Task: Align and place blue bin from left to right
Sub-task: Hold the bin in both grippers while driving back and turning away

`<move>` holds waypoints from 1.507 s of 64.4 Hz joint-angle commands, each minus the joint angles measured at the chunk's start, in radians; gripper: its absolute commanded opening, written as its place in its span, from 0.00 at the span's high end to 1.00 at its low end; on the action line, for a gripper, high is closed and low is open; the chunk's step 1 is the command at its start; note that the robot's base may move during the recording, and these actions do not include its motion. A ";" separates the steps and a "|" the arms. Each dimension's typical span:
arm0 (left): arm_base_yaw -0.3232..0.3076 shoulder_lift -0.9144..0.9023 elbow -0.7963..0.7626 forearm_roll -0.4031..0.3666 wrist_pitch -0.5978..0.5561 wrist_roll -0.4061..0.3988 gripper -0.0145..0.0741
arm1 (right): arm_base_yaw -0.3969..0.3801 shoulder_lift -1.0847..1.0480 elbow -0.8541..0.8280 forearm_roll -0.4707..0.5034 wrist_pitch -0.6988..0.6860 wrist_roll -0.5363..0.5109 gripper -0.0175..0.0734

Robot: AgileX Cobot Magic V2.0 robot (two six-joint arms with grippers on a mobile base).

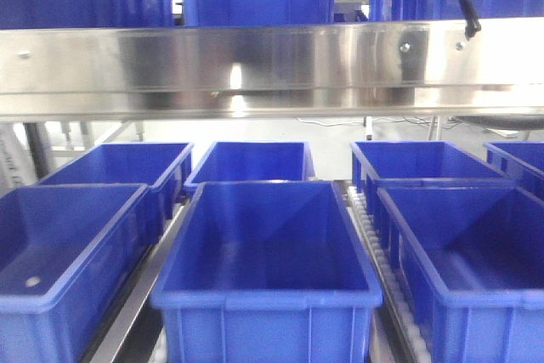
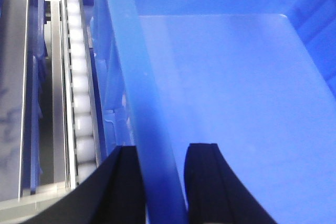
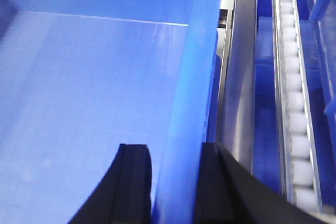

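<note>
Nearest, at 6 o'clock: left gripper (image 2: pixel 164 153) and right gripper (image 3: pixel 172 150), each astride one side wall of the blue bin (image 2: pixel 236 103), fingers close on both faces; cannot tell whether squeezing. Sits mouth-up, long axis running 6 to 12 o'clock, parallel to steel rail (image 3: pixel 240 77) at 3 o'clock and rollers (image 2: pixel 79 77) at 9. Judged mid-task: taken in hand, not yet let go. Left to do: lining up, setting down.

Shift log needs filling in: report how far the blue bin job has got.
Done: the grasp looks set. The left gripper straddles one side wall of the blue bin, the right gripper the opposite wall, fingers apparently pressed against it. In hand: the two-arm hold; whether the bin is lifted cannot be told. Left: shifting it rightward and lining it up with the other bins.
</note>
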 commanded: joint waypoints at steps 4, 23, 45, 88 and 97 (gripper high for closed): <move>-0.016 -0.025 -0.019 -0.116 -0.067 0.017 0.96 | 0.017 -0.025 -0.020 0.079 -0.121 -0.023 0.98; -0.016 -0.025 -0.019 -0.116 -0.067 0.017 0.96 | 0.017 -0.025 -0.020 0.079 -0.121 -0.023 0.98; -0.016 -0.025 -0.019 -0.116 -0.067 0.017 0.96 | 0.017 -0.025 -0.020 0.079 -0.121 -0.023 0.98; -0.016 -0.025 -0.019 -0.116 -0.067 0.017 0.96 | 0.017 -0.025 -0.020 0.079 -0.121 -0.023 0.98; -0.016 -0.025 -0.019 -0.116 -0.067 0.017 0.96 | 0.017 -0.025 -0.020 0.079 -0.121 -0.023 0.98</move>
